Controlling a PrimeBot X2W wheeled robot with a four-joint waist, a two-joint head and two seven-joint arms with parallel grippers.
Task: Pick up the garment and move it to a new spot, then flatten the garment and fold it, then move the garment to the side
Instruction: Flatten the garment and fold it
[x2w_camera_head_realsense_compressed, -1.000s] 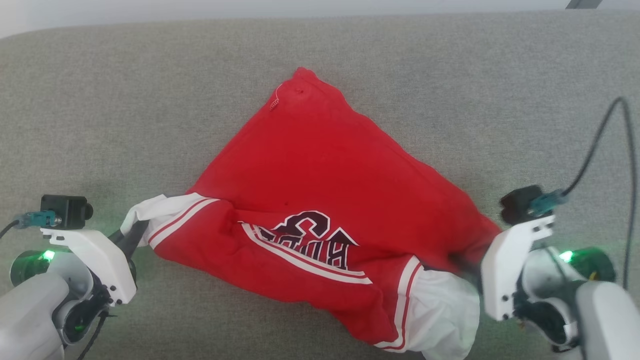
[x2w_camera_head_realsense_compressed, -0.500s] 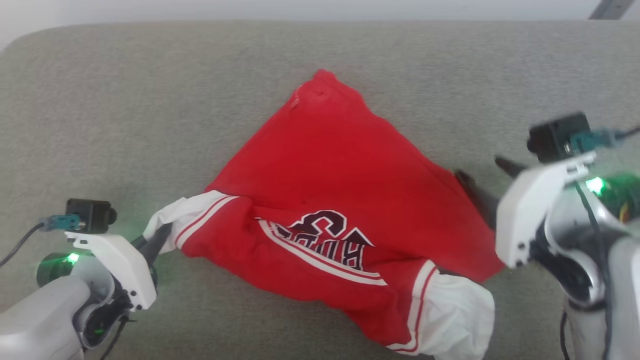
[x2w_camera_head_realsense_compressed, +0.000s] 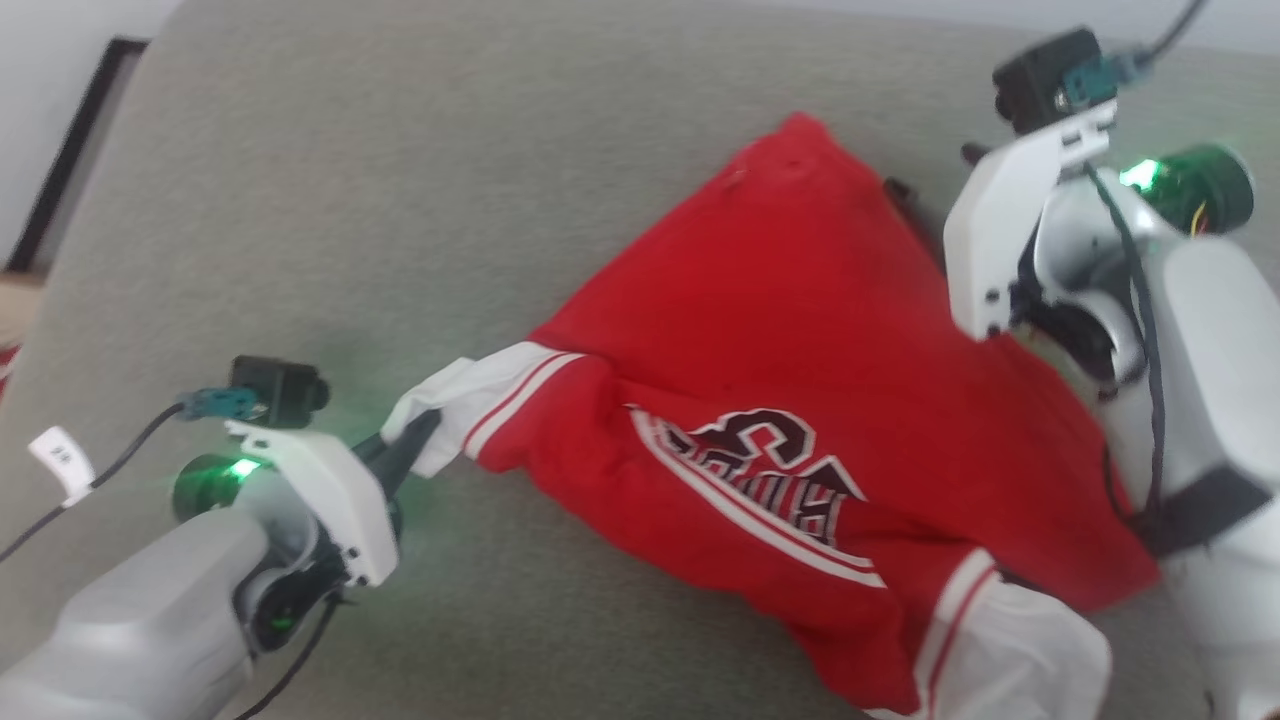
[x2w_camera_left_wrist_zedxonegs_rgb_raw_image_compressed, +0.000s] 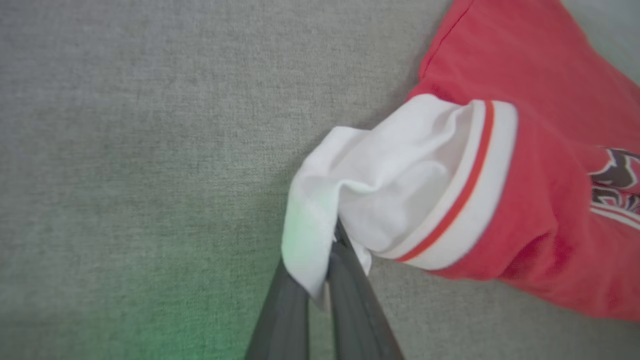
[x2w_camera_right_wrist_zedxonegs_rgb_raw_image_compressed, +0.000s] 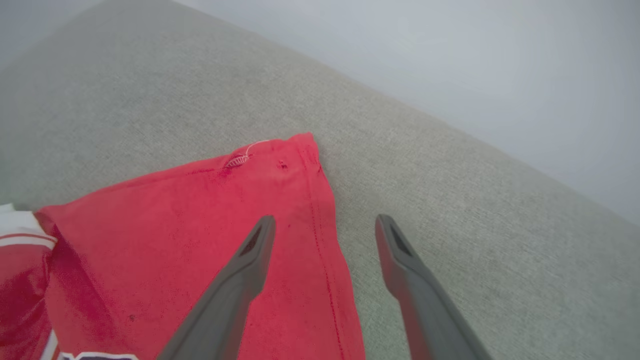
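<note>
The garment (x2w_camera_head_realsense_compressed: 790, 330), a red jersey with white red-striped sleeves and dark lettering, lies crumpled on the grey cushion. My left gripper (x2w_camera_head_realsense_compressed: 415, 435) is shut on the white sleeve (x2w_camera_left_wrist_zedxonegs_rgb_raw_image_compressed: 380, 200) at the jersey's left end; the wrist view shows both fingers (x2w_camera_left_wrist_zedxonegs_rgb_raw_image_compressed: 345, 285) pinching the cloth. My right gripper (x2w_camera_right_wrist_zedxonegs_rgb_raw_image_compressed: 325, 225) hangs open above the jersey's far corner (x2w_camera_right_wrist_zedxonegs_rgb_raw_image_compressed: 290, 155), one finger over red cloth and the other over bare cushion, holding nothing. In the head view that gripper (x2w_camera_head_realsense_compressed: 925, 180) sits at the jersey's upper right edge. The second white sleeve (x2w_camera_head_realsense_compressed: 1020, 650) lies at the lower right.
The grey fabric cushion (x2w_camera_head_realsense_compressed: 400, 200) spreads wide to the left and behind the jersey. A dark frame edge (x2w_camera_head_realsense_compressed: 60, 170) and pale wall lie beyond its far left corner. A pale wall (x2w_camera_right_wrist_zedxonegs_rgb_raw_image_compressed: 450, 60) rises behind the cushion's back edge.
My right gripper has left the lower right sleeve and travelled up along the jersey's right edge to its far corner. The head camera has swung, shifting the scene rightward. The left grip is unchanged.
</note>
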